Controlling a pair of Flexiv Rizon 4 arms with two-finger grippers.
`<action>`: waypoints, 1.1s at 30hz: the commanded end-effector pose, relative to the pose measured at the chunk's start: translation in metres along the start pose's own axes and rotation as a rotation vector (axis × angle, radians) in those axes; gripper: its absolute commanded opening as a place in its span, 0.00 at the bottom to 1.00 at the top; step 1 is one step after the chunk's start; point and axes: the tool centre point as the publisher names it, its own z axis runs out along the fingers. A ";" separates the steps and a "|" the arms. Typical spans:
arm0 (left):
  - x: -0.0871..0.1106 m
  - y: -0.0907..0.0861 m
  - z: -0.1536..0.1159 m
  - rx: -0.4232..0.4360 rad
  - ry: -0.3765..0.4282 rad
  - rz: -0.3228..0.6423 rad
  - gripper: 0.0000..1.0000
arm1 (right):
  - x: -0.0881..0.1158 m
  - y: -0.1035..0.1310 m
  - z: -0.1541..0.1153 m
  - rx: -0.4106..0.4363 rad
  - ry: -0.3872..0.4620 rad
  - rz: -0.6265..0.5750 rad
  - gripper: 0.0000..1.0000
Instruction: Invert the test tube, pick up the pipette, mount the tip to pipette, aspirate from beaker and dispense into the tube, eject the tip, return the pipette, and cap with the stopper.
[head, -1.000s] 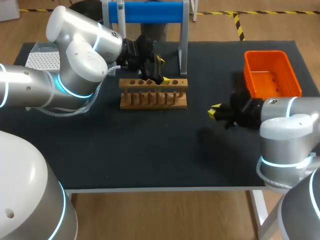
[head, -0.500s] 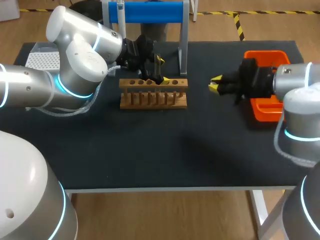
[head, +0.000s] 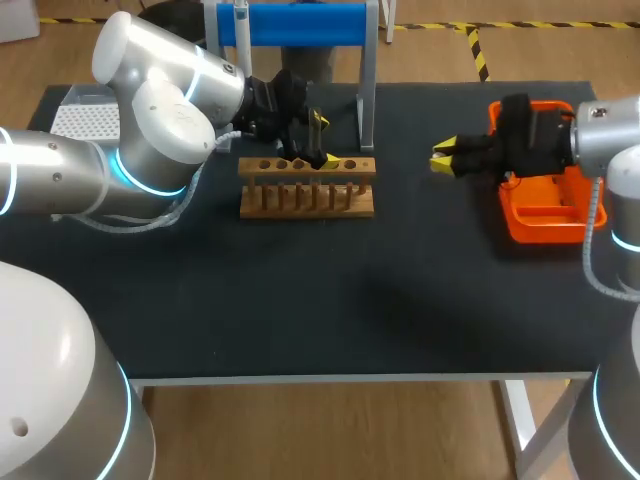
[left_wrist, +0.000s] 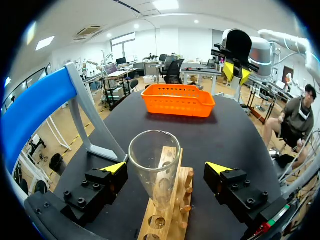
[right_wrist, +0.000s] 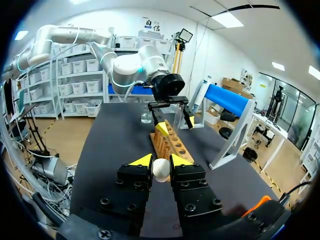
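Our left gripper (left_wrist: 166, 167) hung right over the wooden rack (head: 306, 188), fingers spread wide. The glass test tube (left_wrist: 155, 172) stood upright in one of the rack's holes, mouth up, between those fingers with a gap on either side, so neither touched it. The tube looked empty.

Our right gripper (right_wrist: 161, 161) was well apart from the rack, off its right end, pointing back toward it. Its fingers were nearly closed and pinched the small white stopper (right_wrist: 161, 170) from both sides, just behind the yellow tips. The orange basket (head: 548, 228) lay farther from the rack on that same side, partly under our right arm.

A blue stand (head: 290, 24) rose just behind the rack. A clear beaker (right_wrist: 146, 117) sat near the rack on the side where our left arm came in. A white tip box (head: 85, 120) lay well off the rack's left end, half hidden by that arm.
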 end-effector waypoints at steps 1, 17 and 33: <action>-0.001 0.000 0.000 -0.002 0.003 -0.001 1.00 | -0.001 0.001 -0.002 0.004 0.011 0.000 0.00; -0.001 0.000 0.000 -0.002 0.003 -0.001 1.00 | -0.019 0.032 0.028 0.016 0.092 -0.077 0.00; -0.001 0.000 0.000 -0.002 0.003 -0.001 1.00 | -0.043 0.080 0.078 0.019 0.179 -0.140 0.00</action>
